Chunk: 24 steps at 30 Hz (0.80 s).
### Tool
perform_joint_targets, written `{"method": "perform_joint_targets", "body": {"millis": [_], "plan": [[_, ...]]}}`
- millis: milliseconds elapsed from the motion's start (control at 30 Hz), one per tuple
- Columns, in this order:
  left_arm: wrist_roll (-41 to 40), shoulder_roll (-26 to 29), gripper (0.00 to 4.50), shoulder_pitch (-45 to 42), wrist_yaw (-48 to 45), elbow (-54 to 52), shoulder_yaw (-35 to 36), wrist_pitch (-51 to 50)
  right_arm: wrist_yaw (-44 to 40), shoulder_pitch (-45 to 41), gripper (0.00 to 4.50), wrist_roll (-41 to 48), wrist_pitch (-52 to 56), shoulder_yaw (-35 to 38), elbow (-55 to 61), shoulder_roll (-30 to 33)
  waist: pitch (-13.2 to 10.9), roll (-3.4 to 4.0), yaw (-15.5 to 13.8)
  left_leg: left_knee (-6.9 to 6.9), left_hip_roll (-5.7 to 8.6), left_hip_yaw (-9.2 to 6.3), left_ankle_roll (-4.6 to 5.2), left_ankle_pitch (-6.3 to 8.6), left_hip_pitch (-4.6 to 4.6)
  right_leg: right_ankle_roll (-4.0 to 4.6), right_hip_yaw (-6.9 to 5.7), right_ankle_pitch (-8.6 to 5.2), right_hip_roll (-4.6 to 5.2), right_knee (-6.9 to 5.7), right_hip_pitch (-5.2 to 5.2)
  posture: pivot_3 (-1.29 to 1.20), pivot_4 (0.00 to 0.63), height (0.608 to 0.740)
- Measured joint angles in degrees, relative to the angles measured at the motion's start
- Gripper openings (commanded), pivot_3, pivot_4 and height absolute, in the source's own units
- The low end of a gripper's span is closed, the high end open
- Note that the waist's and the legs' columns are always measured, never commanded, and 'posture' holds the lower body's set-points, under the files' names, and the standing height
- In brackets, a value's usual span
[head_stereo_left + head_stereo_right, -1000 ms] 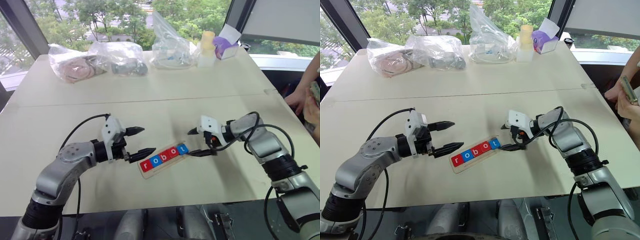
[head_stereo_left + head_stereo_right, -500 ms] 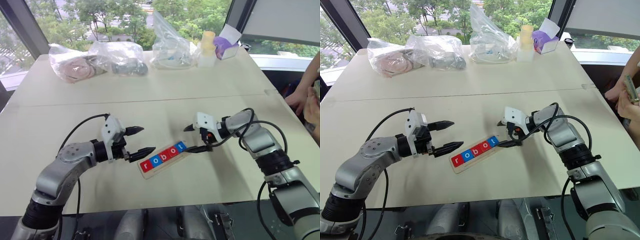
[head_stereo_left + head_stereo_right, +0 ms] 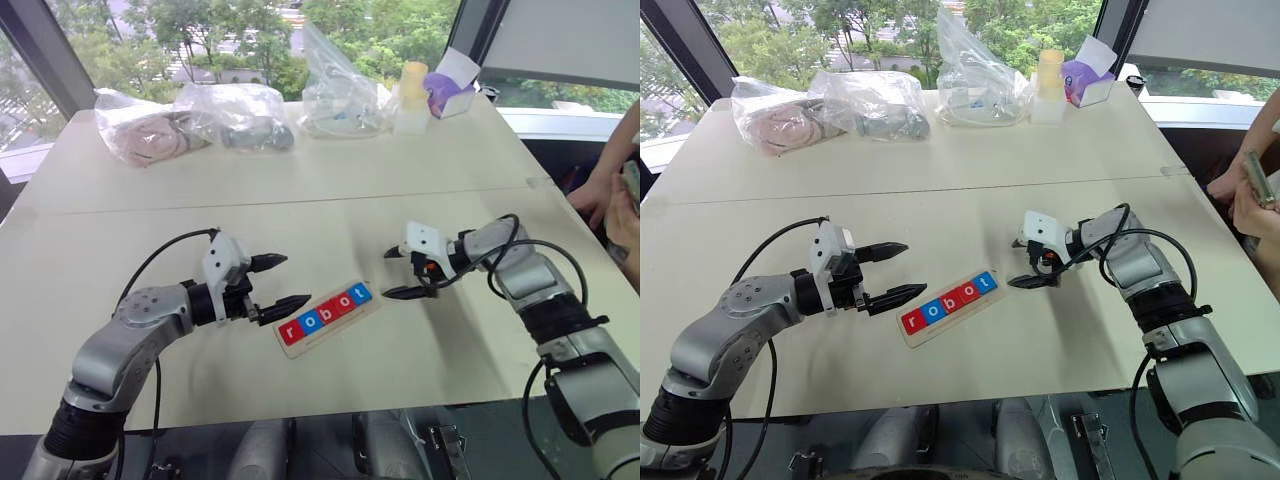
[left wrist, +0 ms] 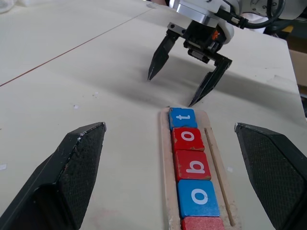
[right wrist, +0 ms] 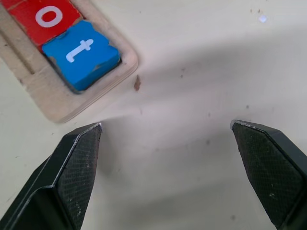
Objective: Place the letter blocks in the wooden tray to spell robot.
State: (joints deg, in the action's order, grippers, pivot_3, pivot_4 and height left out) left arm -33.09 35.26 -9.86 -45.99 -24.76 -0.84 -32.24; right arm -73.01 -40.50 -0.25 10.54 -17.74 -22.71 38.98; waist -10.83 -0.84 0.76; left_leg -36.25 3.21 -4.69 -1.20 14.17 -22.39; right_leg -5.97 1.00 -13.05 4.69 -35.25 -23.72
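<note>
The wooden tray [image 3: 343,318] lies slanted at the table's middle. Five letter blocks [image 3: 326,310] sit in its slot and read r, o, b, o, t, with the blue t [image 5: 81,48] at the right end beside a red o [image 5: 48,17]. My left gripper [image 3: 296,279] hovers open just left of the tray's r end, holding nothing. My right gripper [image 3: 387,274] is open and empty a short way right of the t end, fingers pointing at the tray. The right gripper [image 4: 171,91] also appears beyond the tray in the left wrist view.
Several clear plastic bags [image 3: 240,115], a pale bottle [image 3: 413,95] and a purple-and-white box [image 3: 450,88] line the table's far edge. A person's hand [image 3: 1245,185] holding a phone is at the right edge. A seam [image 3: 300,202] crosses the tabletop.
My right gripper has drawn back a little to the right, away from the tray's t end. The left gripper has stayed put, but the tray and blocks have turned slightly.
</note>
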Motion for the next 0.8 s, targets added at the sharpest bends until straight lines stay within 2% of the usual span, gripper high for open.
{"method": "perform_joint_targets", "body": {"millis": [600,800], "plan": [[-0.02,0.79,4.50,0.61,-0.13,-0.05,0.58,0.04,-2.84,6.11,4.43,1.19,7.08,0.00,13.03,0.32,0.00,0.00,-0.03,0.00,0.00,-0.01,-0.01,0.00,0.01,0.01,0.00,0.00,0.00,-0.03,0.00,0.00,0.150,0.740],[-0.54,3.76,4.50,2.16,-0.78,-0.04,2.97,-0.68,-3.80,8.19,4.43,1.88,9.50,0.35,17.63,3.12,0.00,0.01,-0.05,0.01,0.00,-0.01,-0.01,0.00,0.00,0.01,0.00,0.00,0.01,-0.02,-0.02,0.00,0.150,0.740]]}}
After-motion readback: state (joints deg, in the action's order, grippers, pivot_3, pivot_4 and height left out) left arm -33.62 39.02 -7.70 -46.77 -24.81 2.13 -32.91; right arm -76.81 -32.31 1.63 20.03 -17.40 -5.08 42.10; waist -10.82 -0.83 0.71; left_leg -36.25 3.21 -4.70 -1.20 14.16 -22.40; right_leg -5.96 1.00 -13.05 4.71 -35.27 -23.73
